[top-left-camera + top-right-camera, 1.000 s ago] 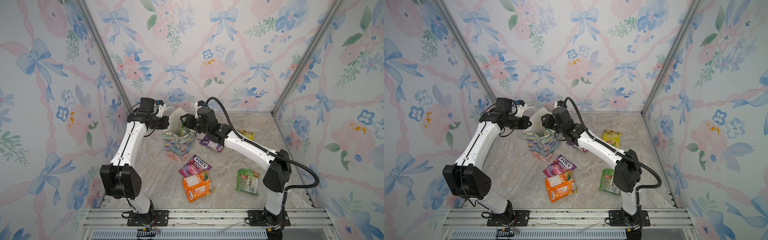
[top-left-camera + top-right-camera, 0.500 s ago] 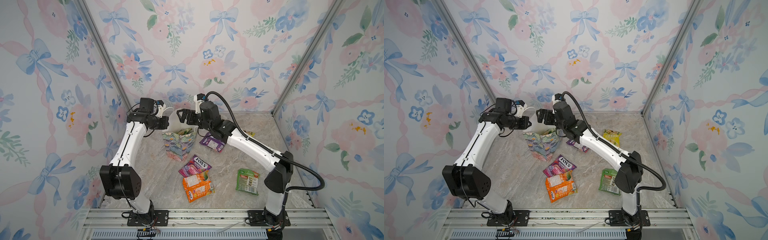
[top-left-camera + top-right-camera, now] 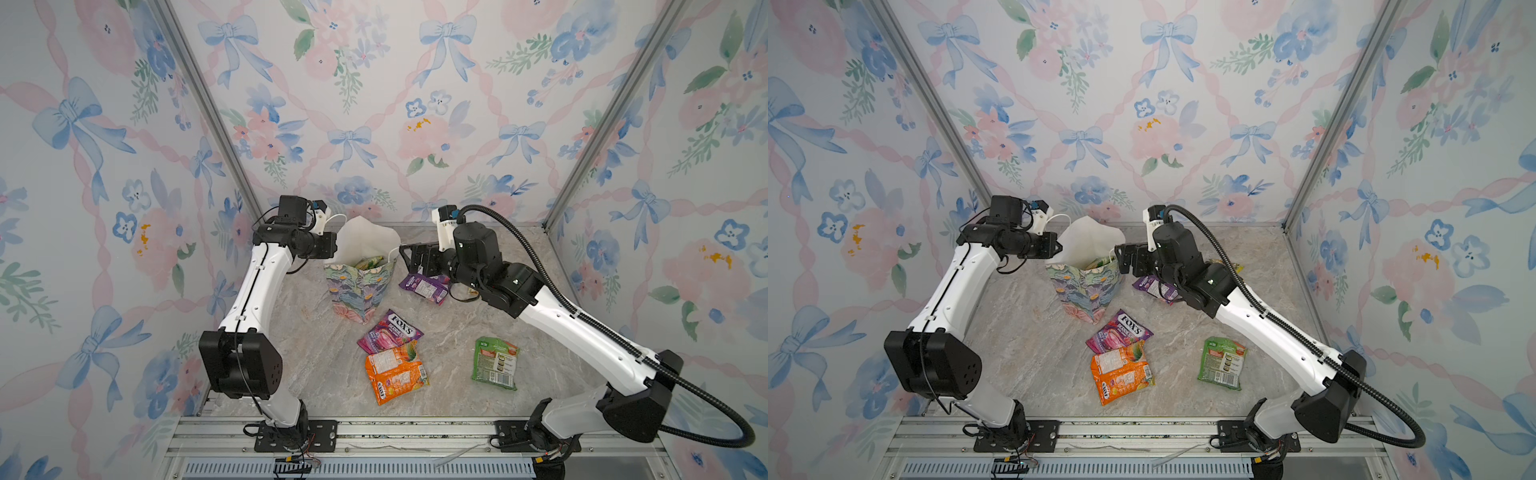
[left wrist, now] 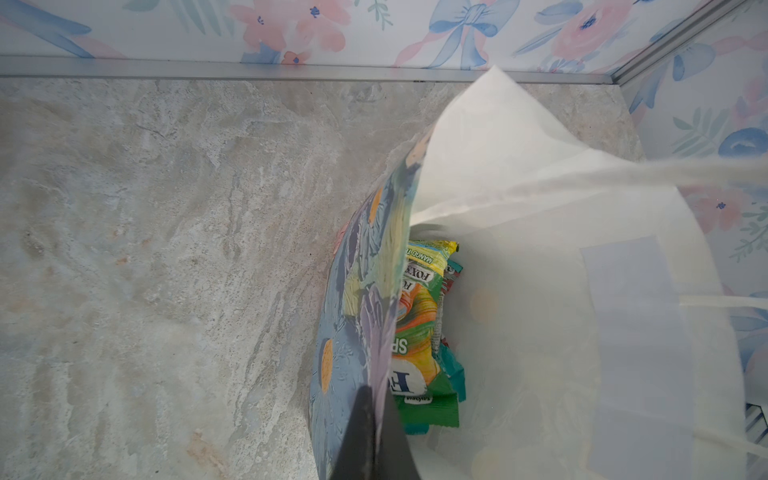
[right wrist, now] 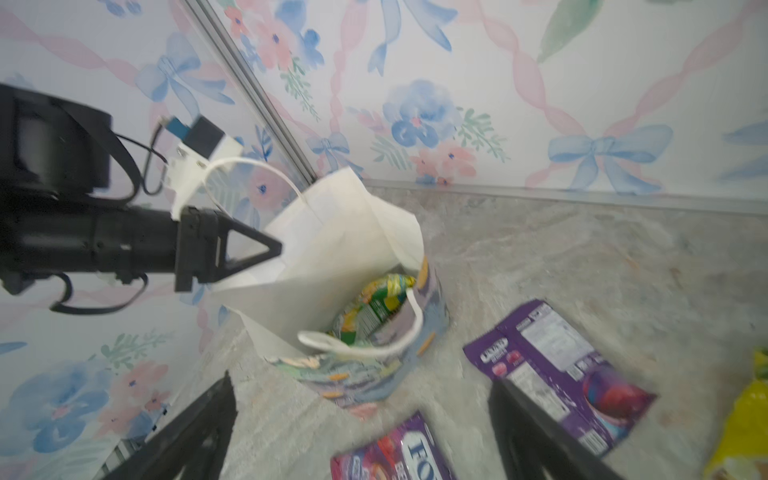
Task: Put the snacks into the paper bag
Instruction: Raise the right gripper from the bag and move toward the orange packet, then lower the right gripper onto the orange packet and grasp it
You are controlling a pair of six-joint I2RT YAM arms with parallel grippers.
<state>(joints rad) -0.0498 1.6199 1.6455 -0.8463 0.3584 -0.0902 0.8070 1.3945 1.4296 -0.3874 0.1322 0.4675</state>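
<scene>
On the desk the bag stands upright with packets inside, its rim clamped by the left gripper. The right gripper hangs just beside the bag's mouth, jaws wide apart and empty. The nearest loose snack, the purple packet, lies flat just below that gripper, long axis running away from the bag

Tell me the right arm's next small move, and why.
Probably lower the right gripper onto the purple packet lying close by on the table, then close on it. This gripper is open and empty beside the paper bag, which the left gripper holds open by its rim. That packet looks nearest of those outside the bag.
</scene>
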